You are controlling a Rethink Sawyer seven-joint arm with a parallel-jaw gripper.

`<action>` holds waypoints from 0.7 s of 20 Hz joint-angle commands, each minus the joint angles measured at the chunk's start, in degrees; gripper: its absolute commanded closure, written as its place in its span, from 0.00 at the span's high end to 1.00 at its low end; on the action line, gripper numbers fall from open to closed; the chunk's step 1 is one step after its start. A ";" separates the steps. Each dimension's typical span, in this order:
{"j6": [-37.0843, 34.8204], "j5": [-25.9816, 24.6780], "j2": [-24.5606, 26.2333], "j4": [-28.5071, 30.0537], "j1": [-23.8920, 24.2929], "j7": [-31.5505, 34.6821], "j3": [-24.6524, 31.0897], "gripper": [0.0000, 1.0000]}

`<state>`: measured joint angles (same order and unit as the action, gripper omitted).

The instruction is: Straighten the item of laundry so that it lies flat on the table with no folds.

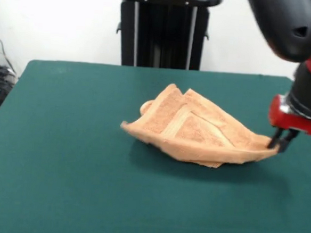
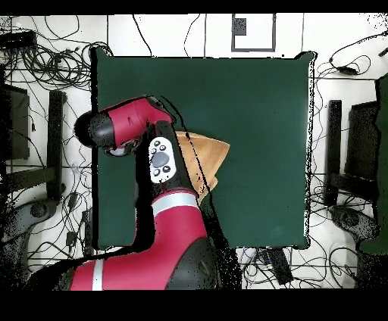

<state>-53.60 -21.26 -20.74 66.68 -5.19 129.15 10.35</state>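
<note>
The claw (image 1: 282, 140), clamped on the towel (image 1: 197, 127) corner (3 o'clock), should pull outward low over the desk (image 1: 62, 158).

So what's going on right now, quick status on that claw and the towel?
Claw shut on towel corner, at table level. Towel bunched, folded over itself, edge lifted. Nothing else on the table in the way.

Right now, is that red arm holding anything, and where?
Yes: its pincer is shut on the orange towel, gripping one corner and lifting that edge off the table.
</note>
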 commanded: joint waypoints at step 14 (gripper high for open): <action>11.91 5.25 1.17 4.82 -2.57 12.86 -4.00 1.00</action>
<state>-47.38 -17.69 -19.67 66.69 -6.47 130.88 6.83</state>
